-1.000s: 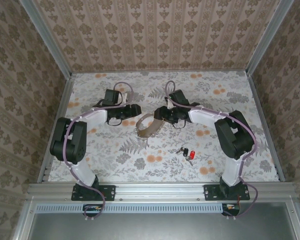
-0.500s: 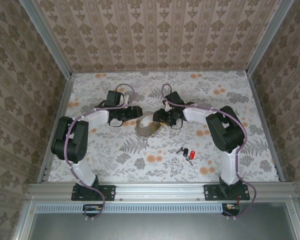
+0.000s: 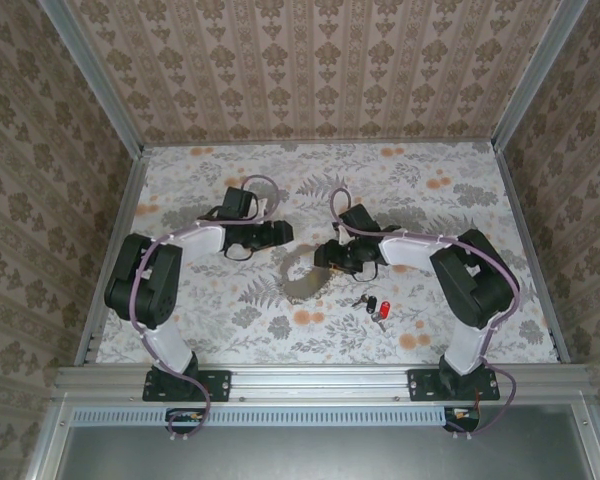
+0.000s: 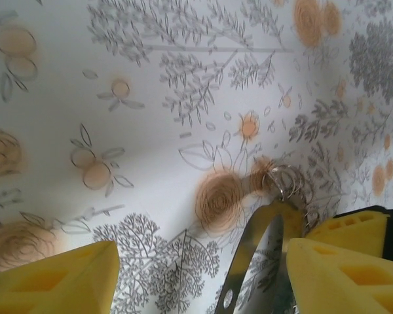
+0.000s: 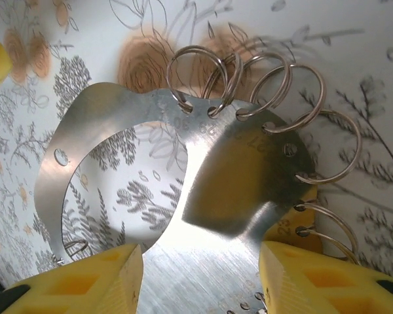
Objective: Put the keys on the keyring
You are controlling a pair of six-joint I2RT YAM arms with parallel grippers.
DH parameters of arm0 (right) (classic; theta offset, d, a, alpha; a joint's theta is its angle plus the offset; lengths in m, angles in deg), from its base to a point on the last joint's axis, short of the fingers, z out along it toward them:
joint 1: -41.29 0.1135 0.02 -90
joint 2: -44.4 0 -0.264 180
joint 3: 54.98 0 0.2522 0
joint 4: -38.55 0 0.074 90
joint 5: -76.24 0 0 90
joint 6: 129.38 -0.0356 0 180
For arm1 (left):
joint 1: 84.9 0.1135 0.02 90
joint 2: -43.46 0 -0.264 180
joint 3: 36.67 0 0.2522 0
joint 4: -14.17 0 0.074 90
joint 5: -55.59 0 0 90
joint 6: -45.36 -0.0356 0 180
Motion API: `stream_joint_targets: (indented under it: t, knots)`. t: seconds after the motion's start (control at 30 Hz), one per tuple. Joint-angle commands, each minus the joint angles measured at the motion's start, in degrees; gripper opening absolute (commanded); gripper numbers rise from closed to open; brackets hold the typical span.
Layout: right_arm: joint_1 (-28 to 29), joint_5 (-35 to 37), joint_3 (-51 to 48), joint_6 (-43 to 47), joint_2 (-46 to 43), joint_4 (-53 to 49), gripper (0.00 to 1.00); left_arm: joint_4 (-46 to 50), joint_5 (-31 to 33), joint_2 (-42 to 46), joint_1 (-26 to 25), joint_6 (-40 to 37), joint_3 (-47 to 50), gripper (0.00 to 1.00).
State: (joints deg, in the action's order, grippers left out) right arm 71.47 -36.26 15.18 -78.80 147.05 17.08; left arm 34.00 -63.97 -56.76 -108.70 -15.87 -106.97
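One camera looks down from above and behind my bases over the whole table [image 3: 400,180]. My wrist cameras sit close above it, both catching the keyring [image 5: 236,183].

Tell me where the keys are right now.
In the top view, the keys lie on the floral table, right of centre, just nearer the bases than the right hand, apart from the keyring it holds.

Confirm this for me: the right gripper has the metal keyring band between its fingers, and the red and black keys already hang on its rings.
Not quite. The keys are not on the keyring; they lie apart from it on the table, as the top external view shows. The band does sit between the right gripper fingers.
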Motion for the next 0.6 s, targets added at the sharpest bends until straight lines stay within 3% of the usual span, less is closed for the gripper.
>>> stream_joint_targets:
  t: [0.0,0.57]
  knots:
    - [0.1,3.3,-1.1,0.0,-1.9,-4.4,0.53,2.6,0.0,1.9,-1.5,0.7,1.9,0.7]
    - [0.1,4.5,-5.1,-1.4,3.2,-0.8,0.52,1.1,-4.4,2.8,-2.0,2.6,5.6,0.7]
